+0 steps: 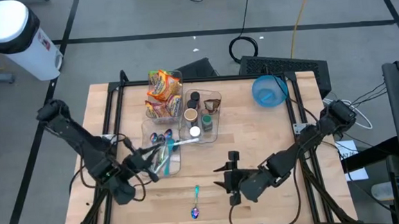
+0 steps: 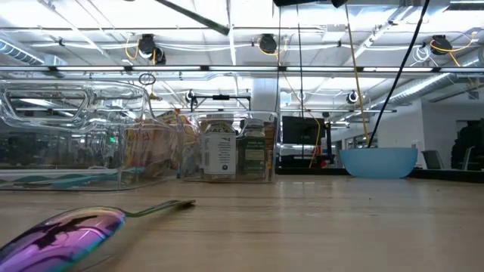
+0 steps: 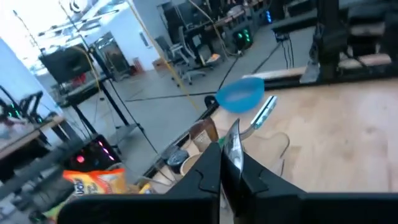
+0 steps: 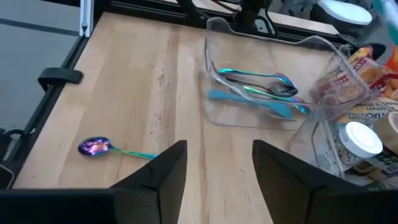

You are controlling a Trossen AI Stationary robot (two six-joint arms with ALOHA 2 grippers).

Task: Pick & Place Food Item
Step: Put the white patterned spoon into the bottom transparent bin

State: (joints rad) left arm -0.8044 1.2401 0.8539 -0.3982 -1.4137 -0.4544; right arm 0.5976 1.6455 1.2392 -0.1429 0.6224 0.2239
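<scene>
Lower left of the high view: left tool (image 1: 161, 150) reaching over the clear plastic cutlery bin (image 1: 150, 137), pinching a silver utensil with a teal handle (image 1: 180, 144). In the left wrist view the fingers pressed together on the utensil's shiny stem (image 3: 234, 144), bright blue round bowl (image 3: 241, 94) far beyond at the desk's edge.

Centre left of the high view, above the cutlery bin: orange-and-yellow crinkly snack packets (image 1: 163, 86) in a clear bin, apparently the food item of the task, untouched. Just right of them, a clear bin of small jars and lidded spice bottles (image 1: 203, 115). Lower centre: iridescent purple spoon with a teal handle (image 1: 195, 204) lying loose on the pale wooden desk (image 1: 256, 136).

Lower centre-right: right tool (image 1: 226, 178) hovering above bare wood, fingers spread apart and holding nothing, as in the right wrist view (image 4: 214, 165). Upper right: the blue bowl, empty.

Judged step: a utensil being handled at the bin, food pick not yet begun. Next move likely calls for setting the utensil down, then reaching up-frame to the snack packets, closing on a crinkly edge without dragging the bin.
</scene>
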